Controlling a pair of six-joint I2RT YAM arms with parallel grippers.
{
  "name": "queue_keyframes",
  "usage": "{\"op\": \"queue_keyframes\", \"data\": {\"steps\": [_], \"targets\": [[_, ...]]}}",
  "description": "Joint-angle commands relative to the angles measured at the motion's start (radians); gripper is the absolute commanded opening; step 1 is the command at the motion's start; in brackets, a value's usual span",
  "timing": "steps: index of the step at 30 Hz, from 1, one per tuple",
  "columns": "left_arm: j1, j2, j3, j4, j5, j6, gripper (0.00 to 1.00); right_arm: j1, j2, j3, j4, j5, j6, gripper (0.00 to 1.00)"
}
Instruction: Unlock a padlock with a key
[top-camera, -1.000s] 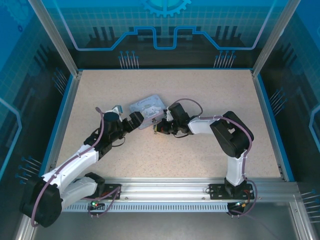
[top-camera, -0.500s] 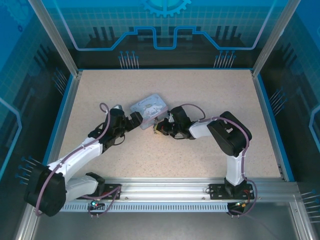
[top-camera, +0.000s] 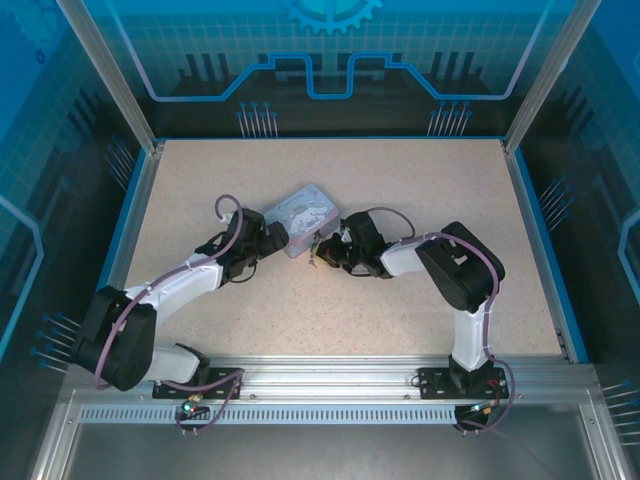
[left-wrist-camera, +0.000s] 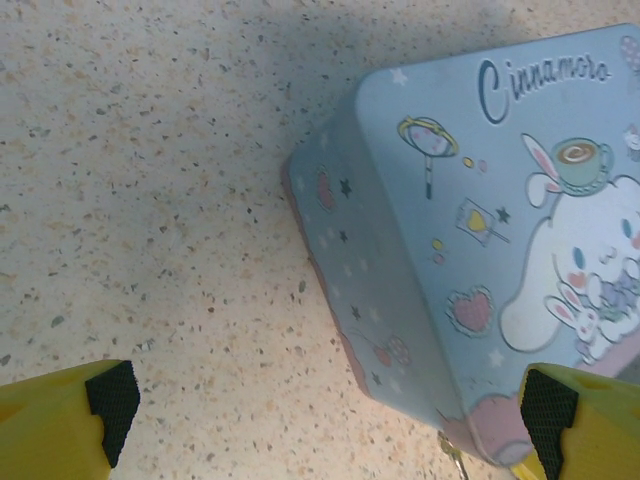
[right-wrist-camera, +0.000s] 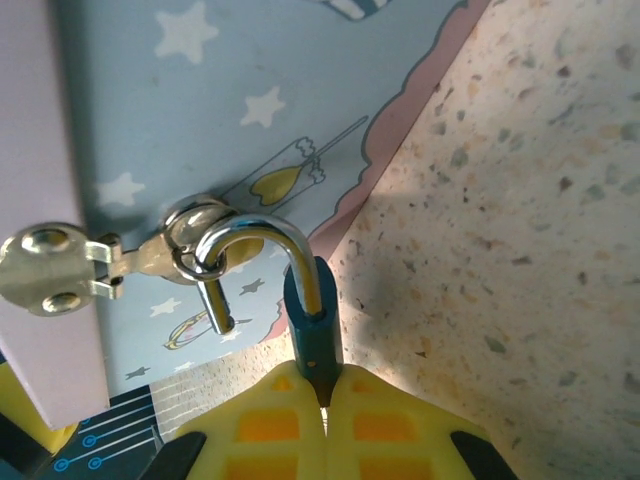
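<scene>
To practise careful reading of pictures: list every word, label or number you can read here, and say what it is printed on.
"Cinnamoro", in cursive, cut off at the frame edge: on the lid of the tin box.
From above, the lid's print is too small to read.

Pale blue cartoon tin box (top-camera: 300, 213) rests on speckled table (top-camera: 420, 180)

Noted a speckled beige worktop (top-camera: 420, 190) with blue edging. Found a pale blue cartoon-printed tin box (top-camera: 300, 213) lying flat on it, lid up, turned askew to the edging. Saw a shadow falling on the surface just beside the box.
</scene>
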Motion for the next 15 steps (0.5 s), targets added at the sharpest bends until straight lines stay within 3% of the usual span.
{"op": "queue_keyframes", "data": {"steps": [1, 15], "targets": [[0.009, 0.037, 0.040, -0.003, -0.058, 0.029, 0.99, -0.015, -0.014, -0.014, 0.002, 0.022, 0.010, 0.00], [0.006, 0.164, 0.097, -0.003, -0.058, 0.055, 0.99, -0.034, -0.038, -0.050, -0.015, 0.023, -0.002, 0.00]]}}
